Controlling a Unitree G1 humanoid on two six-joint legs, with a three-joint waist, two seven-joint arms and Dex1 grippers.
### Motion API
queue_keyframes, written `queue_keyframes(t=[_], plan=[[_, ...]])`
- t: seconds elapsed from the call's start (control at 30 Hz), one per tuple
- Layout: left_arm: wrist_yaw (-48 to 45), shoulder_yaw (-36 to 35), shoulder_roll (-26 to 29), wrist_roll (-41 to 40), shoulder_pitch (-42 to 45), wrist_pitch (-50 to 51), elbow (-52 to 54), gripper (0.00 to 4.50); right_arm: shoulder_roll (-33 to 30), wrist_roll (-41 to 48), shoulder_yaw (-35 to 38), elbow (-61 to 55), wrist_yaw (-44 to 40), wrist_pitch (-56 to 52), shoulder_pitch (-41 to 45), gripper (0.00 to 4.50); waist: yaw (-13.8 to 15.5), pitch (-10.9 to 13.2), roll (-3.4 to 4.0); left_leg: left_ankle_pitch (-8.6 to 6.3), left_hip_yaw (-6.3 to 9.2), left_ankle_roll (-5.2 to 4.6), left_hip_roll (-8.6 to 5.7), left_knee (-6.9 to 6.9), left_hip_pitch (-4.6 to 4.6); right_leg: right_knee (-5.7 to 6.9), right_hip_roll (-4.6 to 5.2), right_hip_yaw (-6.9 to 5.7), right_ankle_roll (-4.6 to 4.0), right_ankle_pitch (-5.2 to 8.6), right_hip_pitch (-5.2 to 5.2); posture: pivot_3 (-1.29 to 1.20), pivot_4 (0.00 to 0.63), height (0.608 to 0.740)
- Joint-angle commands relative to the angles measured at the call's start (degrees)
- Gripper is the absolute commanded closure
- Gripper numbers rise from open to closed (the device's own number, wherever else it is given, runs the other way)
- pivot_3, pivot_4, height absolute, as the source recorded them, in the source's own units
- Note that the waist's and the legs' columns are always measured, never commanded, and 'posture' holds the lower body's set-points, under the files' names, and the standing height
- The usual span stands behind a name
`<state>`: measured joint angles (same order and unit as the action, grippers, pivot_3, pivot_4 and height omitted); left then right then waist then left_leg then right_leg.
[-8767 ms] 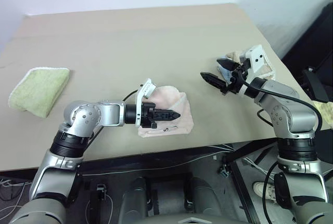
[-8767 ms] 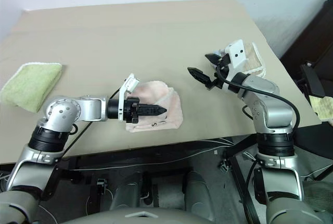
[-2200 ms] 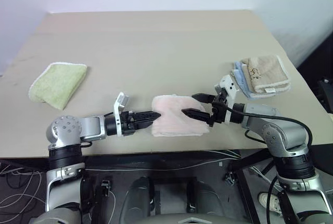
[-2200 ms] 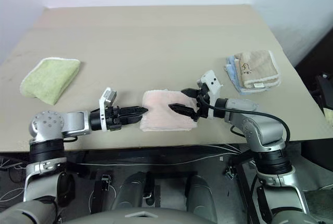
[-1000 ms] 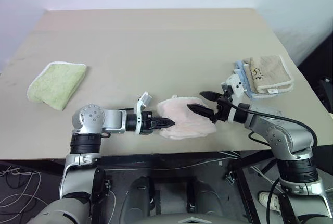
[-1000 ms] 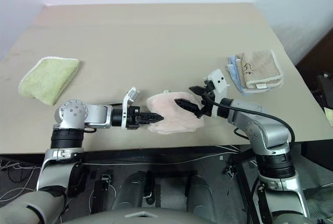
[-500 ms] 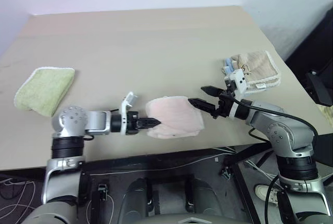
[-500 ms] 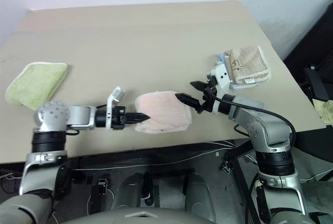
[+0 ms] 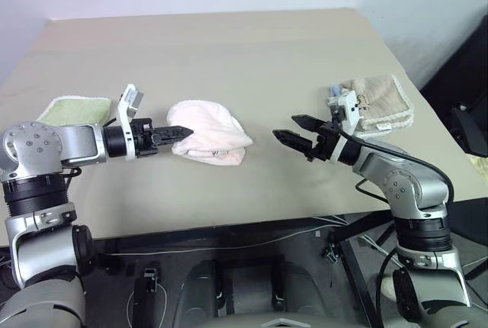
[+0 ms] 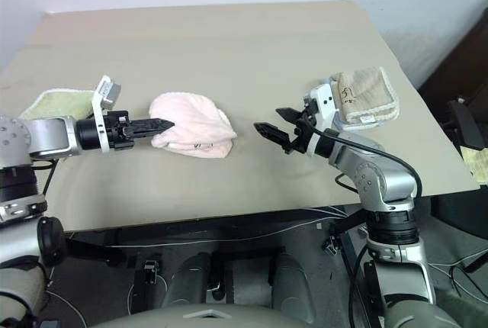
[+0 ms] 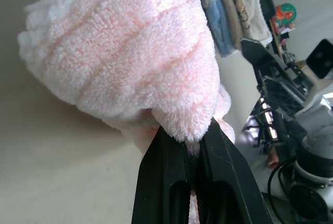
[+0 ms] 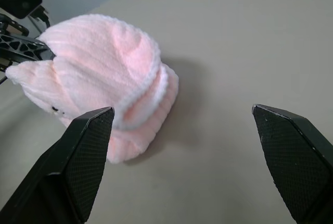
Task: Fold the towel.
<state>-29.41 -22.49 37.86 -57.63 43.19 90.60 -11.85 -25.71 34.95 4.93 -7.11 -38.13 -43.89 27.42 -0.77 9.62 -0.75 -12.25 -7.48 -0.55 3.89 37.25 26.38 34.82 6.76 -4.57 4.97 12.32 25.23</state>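
The pale pink towel [image 9: 207, 130] hangs bunched and draped, lifted above the tan table [image 9: 229, 53] left of centre. My left gripper [image 9: 174, 133] is shut on the towel's left edge; in the left wrist view its two black fingers [image 11: 166, 172] pinch the pink terry cloth [image 11: 125, 52]. A white stitched edge and a small dark mark show on the towel [image 12: 104, 73] in the right wrist view. My right gripper [image 9: 293, 130] stands open to the right of the towel, apart from it, with nothing between its fingers [image 12: 78, 156].
A light green towel [image 9: 72, 108] lies at the left, partly behind my left arm. A stack of tan and blue towels [image 9: 377, 103] sits at the table's right edge, behind my right wrist. The table's front edge runs just below both arms.
My left gripper has carried the pink towel up and to the left, away from the right gripper. The right gripper has stayed open and almost still. The camera has shifted slightly.
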Motion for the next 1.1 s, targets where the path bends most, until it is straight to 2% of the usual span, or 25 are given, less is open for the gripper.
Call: queue_keyframes(t=[0.03, 0.23, 0.57, 0.8, 0.97, 1.1], plan=[[1.46, -4.9, 1.3, 1.11, 4.12, -2.69, -1.79, 4.47, 0.53, -0.03, 0.28, 0.22, -0.4, 1.59, 1.77, 0.0, -0.01, 0.03, -0.05, 0.01, 0.0, 0.02, 0.0, 0.02, -0.01, 0.14, 0.01, 0.0, 0.07, 0.04, 0.04, 0.0, 0.15, 0.74], [5.34, -8.02, 4.11, 6.46, 9.53, -9.69, -9.34, 4.47, 0.74, -0.4, -0.25, 1.49, -0.82, 1.75, 2.42, 0.0, -0.09, 0.04, -0.05, 0.11, 0.07, 0.18, 0.0, -0.02, -0.08, 0.42, 0.0, -0.01, 0.19, 0.11, 0.1, 0.0, 0.15, 0.74], [4.5, -8.69, 16.61, 18.42, 16.55, -32.25, -30.9, 4.47, 1.47, -2.13, -2.72, 4.78, -2.61, 2.99, 4.37, 0.0, -0.19, 0.1, -0.12, 0.12, 0.03, 0.2, 0.01, -0.07, -0.07, 0.41, 0.0, -0.01, 0.22, 0.11, 0.15, 0.0, 0.15, 0.74], [3.03, -10.99, 21.28, 22.43, 14.21, -43.48, -41.36, 4.47, 1.65, -3.2, -4.49, 6.36, -4.7, 3.16, 5.86, 0.0, -0.06, 0.11, -0.16, 0.11, 0.03, 0.2, 0.01, -0.07, -0.05, 0.4, 0.0, -0.02, 0.21, 0.11, 0.16, 0.0, 0.15, 0.74], [3.72, -13.98, 21.22, 21.22, 7.79, -42.2, -39.83, 4.47, 1.23, -3.66, -5.07, 7.0, -6.01, 2.92, 6.56, 0.0, -0.18, 0.13, -0.2, 0.11, 0.02, 0.2, 0.02, -0.08, -0.05, 0.44, 0.0, -0.02, 0.22, 0.11, 0.18, 0.0, 0.15, 0.74], [9.95, -23.46, 17.8, 15.21, -1.32, -34.08, -26.47, 4.47, 1.0, -4.41, -5.78, 7.19, -7.07, 3.1, 6.76, 0.0, -0.27, 0.14, -0.26, 0.11, 0.03, 0.2, 0.03, -0.06, -0.02, 0.44, 0.02, -0.02, 0.22, 0.11, 0.18, 0.0, 0.15, 0.74]])
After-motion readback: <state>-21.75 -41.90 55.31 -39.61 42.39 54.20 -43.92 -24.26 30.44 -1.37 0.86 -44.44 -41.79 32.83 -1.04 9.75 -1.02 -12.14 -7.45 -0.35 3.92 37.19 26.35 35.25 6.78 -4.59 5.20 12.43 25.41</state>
